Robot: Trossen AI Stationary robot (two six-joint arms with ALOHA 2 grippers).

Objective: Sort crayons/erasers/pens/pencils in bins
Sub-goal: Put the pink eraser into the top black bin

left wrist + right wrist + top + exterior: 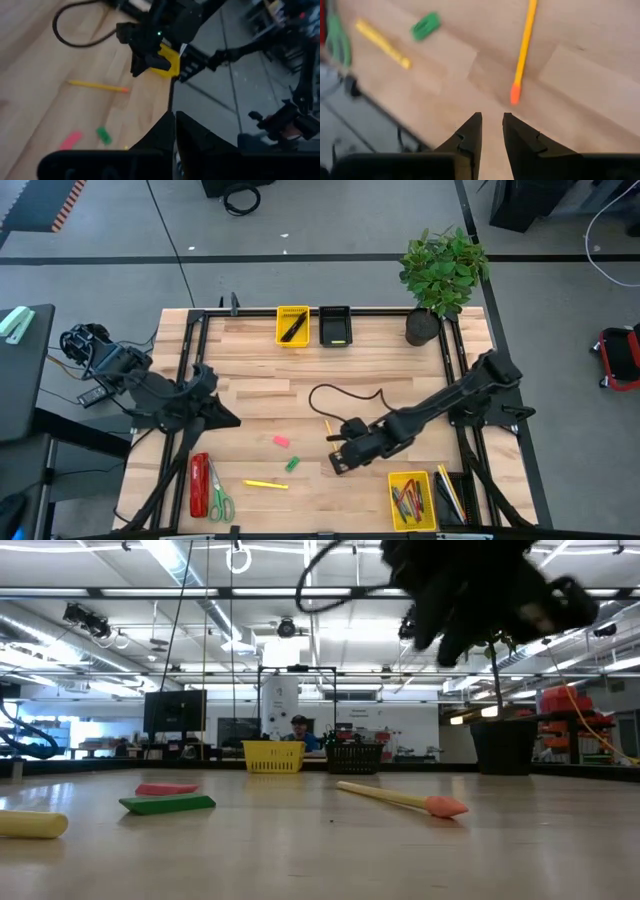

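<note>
An orange pencil [524, 50] with a pink rubber tip [515, 93] lies flat on the wooden table [400, 375]. My right gripper [491, 131] hangs above the table just short of that tip, slightly open, with nothing between its fingers; in the high view it [337, 464] stands near the table's front middle. A pink eraser [281, 441], a green eraser [292, 464] and a yellow stick [265, 484] lie to its left. My left gripper [174, 131] is shut and held above the table's left side [228, 420].
At the far edge stand a yellow bin [292, 325] holding black pens and a black bin [335, 326]. At the near right are a yellow bin [411, 500] with crayons and a black bin [447, 495]. A red stapler [199, 484], scissors [218, 498], a black cable [345, 395] and a plant [440, 275] are also here.
</note>
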